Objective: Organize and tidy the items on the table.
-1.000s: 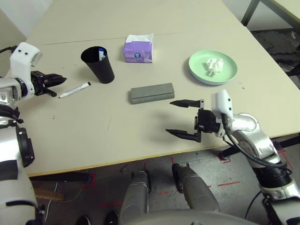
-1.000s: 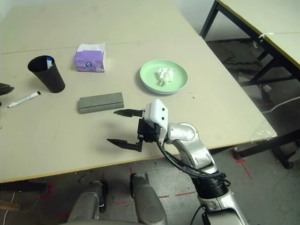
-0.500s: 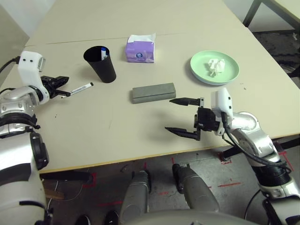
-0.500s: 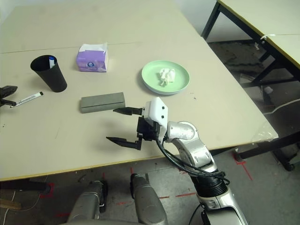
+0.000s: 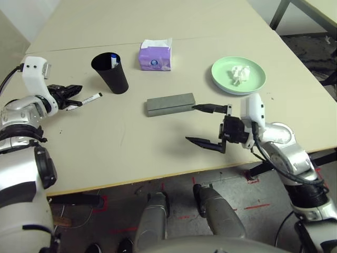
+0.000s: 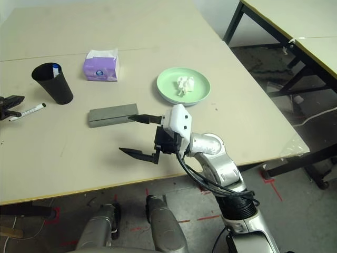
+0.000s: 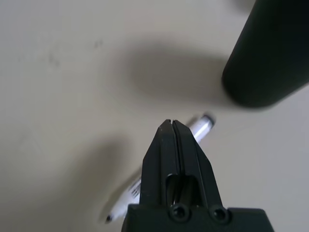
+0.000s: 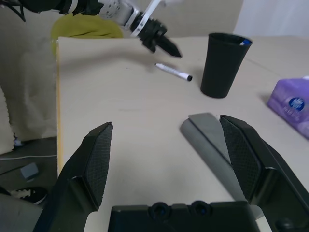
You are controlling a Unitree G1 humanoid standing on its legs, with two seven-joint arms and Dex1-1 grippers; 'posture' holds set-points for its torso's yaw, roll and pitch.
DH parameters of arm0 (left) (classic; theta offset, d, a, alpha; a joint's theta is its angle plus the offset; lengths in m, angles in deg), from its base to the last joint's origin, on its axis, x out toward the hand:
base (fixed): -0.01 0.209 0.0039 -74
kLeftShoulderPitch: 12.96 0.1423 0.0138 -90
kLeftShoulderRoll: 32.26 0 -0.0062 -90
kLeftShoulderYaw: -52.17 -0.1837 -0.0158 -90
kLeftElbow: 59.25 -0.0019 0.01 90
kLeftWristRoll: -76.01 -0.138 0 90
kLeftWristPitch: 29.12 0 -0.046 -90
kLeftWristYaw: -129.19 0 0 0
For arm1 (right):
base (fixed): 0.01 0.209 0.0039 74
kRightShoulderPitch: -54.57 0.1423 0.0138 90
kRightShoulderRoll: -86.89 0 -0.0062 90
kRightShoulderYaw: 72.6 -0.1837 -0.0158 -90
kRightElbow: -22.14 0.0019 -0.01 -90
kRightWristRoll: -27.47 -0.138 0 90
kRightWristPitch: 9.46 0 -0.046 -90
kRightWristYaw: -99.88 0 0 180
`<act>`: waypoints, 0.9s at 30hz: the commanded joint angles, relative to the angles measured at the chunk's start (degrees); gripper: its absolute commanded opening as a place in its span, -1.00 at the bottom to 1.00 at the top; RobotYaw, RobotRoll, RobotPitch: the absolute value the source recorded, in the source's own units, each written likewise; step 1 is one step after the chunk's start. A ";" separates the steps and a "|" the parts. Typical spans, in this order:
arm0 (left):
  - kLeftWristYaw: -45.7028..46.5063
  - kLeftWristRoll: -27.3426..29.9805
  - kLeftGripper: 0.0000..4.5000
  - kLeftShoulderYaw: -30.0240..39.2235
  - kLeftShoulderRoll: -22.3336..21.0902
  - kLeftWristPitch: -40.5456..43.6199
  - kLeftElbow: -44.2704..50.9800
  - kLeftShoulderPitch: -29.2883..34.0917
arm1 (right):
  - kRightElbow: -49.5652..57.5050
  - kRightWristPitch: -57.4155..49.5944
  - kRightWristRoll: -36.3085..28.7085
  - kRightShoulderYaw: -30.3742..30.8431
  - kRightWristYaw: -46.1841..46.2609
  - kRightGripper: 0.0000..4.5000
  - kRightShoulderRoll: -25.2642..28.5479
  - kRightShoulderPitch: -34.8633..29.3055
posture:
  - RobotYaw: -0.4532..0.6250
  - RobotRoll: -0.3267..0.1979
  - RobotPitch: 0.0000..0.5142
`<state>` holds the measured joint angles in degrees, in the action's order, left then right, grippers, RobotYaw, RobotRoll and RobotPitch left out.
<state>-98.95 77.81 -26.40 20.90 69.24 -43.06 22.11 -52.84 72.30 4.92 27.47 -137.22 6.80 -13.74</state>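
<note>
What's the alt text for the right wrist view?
The right gripper hangs open over the table, its fingers framing the end of a grey glasses case. Beyond it, the shut left gripper hovers near a black-capped marker beside a black cup.

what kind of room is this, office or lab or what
Probably a robot test lab or workshop, not an office. Red tape marks sit on a bare concrete floor, a plain beige worktable stands in the room, with a second table beside it, and cables trail across the floor.
</note>
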 commanded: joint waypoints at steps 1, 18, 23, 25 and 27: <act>0.31 -1.18 -0.98 -1.18 -0.92 1.96 0.42 1.57 | 0.48 -0.48 -0.47 -0.04 0.19 1.00 -0.21 0.18 | -0.50 0.25 -0.26; -14.07 -2.07 -0.98 -6.64 -0.32 12.08 3.03 6.28 | 0.90 -1.43 -0.76 -0.17 0.41 1.00 -0.37 1.43 | -0.48 0.25 -0.24; -22.26 -3.99 -0.98 -10.28 -2.55 13.18 5.19 8.58 | 0.33 -1.02 -0.49 0.35 0.06 1.00 -0.83 1.52 | -0.46 0.25 -0.24; -24.90 -4.25 -0.98 -11.13 -3.60 13.68 5.90 9.02 | -0.06 -0.83 -0.39 0.49 -0.22 1.00 -0.98 1.75 | -0.45 0.25 -0.24; -25.87 -4.00 -0.98 -11.06 -4.34 13.94 6.22 8.81 | -0.31 -0.69 -0.30 0.55 -0.47 1.00 -1.08 1.86 | -0.45 0.25 -0.24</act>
<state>-123.05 75.35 -35.82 17.12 81.87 -36.07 29.20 -52.89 71.13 4.68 27.35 -137.06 5.79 -12.12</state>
